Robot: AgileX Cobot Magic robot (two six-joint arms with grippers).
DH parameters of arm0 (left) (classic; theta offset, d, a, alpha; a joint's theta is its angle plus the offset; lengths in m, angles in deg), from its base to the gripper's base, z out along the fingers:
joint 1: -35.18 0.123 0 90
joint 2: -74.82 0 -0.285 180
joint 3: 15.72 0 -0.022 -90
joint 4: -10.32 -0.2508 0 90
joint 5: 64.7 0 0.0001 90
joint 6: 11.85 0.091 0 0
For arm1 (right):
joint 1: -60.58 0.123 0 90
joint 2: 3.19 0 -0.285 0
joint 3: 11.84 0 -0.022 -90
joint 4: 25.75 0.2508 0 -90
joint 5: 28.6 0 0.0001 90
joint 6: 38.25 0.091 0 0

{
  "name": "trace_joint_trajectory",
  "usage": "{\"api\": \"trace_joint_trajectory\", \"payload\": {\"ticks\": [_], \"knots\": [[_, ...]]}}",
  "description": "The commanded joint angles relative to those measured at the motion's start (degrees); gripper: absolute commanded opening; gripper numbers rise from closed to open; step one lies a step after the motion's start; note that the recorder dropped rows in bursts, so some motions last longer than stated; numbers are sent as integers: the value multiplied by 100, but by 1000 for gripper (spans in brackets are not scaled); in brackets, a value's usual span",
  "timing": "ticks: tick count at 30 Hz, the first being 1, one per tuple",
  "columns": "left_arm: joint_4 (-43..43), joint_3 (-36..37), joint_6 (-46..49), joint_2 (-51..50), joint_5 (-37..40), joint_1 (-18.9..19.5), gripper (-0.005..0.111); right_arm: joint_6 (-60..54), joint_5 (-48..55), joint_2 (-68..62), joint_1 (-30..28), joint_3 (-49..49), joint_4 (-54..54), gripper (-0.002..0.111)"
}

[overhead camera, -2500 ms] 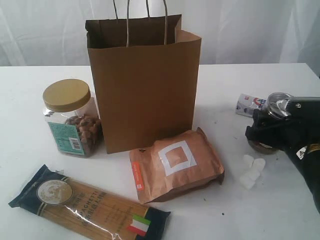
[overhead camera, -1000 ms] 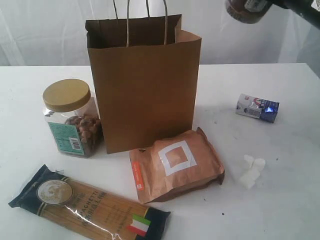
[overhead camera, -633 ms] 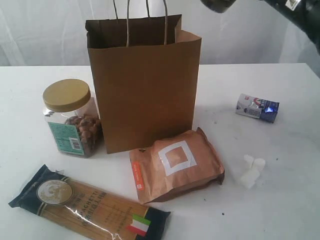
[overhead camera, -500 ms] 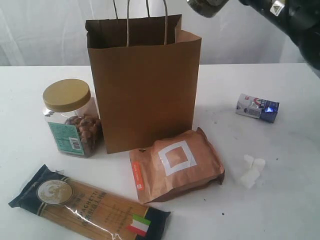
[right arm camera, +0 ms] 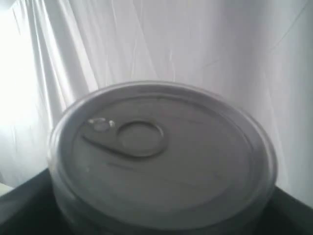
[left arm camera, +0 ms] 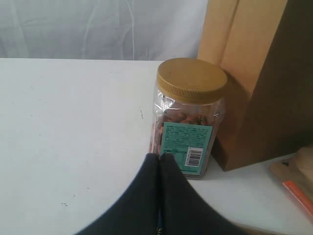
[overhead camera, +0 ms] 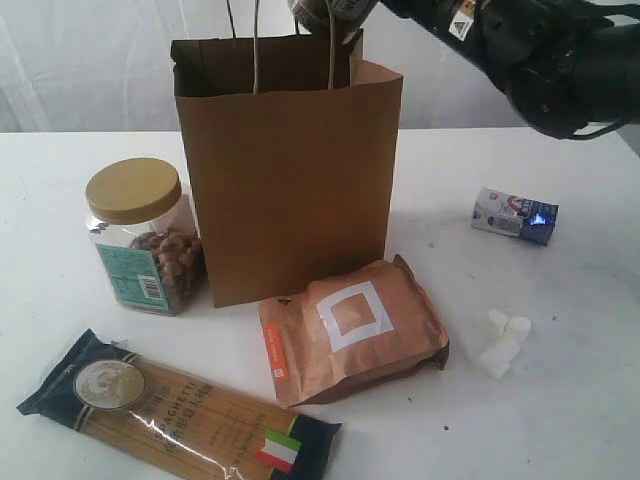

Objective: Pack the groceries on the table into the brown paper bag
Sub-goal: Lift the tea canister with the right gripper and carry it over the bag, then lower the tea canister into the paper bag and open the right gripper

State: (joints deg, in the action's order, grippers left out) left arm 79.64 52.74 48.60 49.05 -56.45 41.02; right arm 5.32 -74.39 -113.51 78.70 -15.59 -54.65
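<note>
White curtain (overhead camera: 90, 60) behind, white desk (overhead camera: 560, 400) below. Mid-frame in the exterior view, bag (overhead camera: 290, 180) upright, mouth up, handles (overhead camera: 255, 40) rising past the top edge. Directly over that mouth, at the very top of the frame, dark can (overhead camera: 320, 10), gripped by the right end effector (right arm camera: 161, 218) with its fingers spread wide around it. Mostly cut off by the frame edge there, so axis hard to read.

Left of the bag, nut jar (overhead camera: 140, 240) upright, tan lid up, just beside the bag wall. Lower left, spaghetti (overhead camera: 170, 410) flat, long axis slanting down toward bottom centre, flag at that end. In front of the bag, pouch (overhead camera: 350, 330) flat, label face up. At right, carton (overhead camera: 515, 215) on its side, long axis across the frame. Below it, marshmallows (overhead camera: 503, 340) in a small cluster.

Only in the right wrist view: silver lid (right arm camera: 161, 152) facing the camera, pull ring (right arm camera: 139, 137) on it, dark fingers (right arm camera: 24, 205) at either side.

Only in the left wrist view: left end effector (left arm camera: 159, 164) pinched fully together, holding nothing, tips pointing at the nut jar's label.
</note>
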Motion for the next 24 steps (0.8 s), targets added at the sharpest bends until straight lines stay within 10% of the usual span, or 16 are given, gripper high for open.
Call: {"api": "trace_joint_trajectory", "payload": {"ticks": [1, 24], "knots": [[67, 24, -10, 37, 36, -44, 0, 58, -306, 94, 134, 78, -105, 0], [67, 24, -10, 37, 36, -44, 0, -378, 2130, 94, 392, 78, -1013, 0]]}}
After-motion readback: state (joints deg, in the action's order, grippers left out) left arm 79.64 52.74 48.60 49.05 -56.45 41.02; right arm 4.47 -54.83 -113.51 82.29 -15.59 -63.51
